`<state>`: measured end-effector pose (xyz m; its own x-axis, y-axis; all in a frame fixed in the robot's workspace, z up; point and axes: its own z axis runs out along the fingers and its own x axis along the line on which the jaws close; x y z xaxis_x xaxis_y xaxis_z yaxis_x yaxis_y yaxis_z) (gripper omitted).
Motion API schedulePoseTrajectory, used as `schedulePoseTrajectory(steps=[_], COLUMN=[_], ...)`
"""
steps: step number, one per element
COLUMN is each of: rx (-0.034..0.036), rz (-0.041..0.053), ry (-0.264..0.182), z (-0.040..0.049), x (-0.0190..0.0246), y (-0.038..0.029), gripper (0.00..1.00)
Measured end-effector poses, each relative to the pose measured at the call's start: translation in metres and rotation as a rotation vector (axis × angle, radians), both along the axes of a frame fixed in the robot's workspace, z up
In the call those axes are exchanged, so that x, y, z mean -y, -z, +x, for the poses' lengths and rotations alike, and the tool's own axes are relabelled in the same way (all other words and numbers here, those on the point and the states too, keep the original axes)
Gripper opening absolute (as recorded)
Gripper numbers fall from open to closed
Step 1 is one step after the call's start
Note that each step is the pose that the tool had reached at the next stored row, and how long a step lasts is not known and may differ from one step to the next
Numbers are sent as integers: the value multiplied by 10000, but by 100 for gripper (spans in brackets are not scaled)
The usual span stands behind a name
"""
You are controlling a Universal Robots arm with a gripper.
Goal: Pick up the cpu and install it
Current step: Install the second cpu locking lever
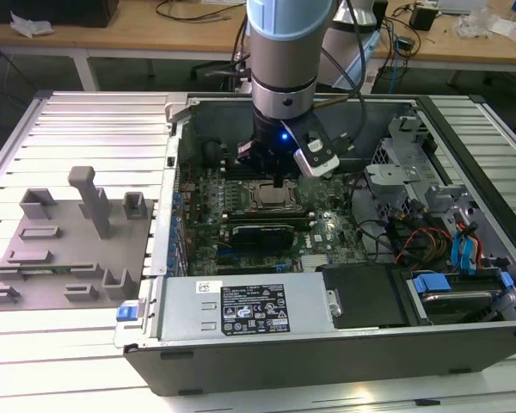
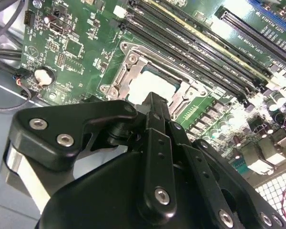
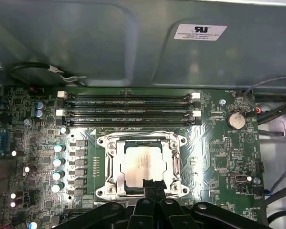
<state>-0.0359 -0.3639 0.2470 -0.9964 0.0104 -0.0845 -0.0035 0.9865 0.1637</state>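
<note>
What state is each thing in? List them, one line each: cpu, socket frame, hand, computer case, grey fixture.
cpu: lying flat inside the socket, silver top up.
socket frame: around the cpu, top uncovered.
hand: hovering at the cpu's edge, fingertips close together; not holding the cpu.
computer case: side open, motherboard exposed.
grey fixture: on the table beside the case, holding no chip.

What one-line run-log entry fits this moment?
arm: over open computer case | tool: just above cpu | cpu: lying in socket frame
</note>
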Motion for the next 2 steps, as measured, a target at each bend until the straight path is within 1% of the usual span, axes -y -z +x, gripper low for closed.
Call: schedulePoseTrajectory(steps=[2], rx=[0], rz=[0], ry=[0], z=[0], x=[0], y=[-2], gripper=[11])
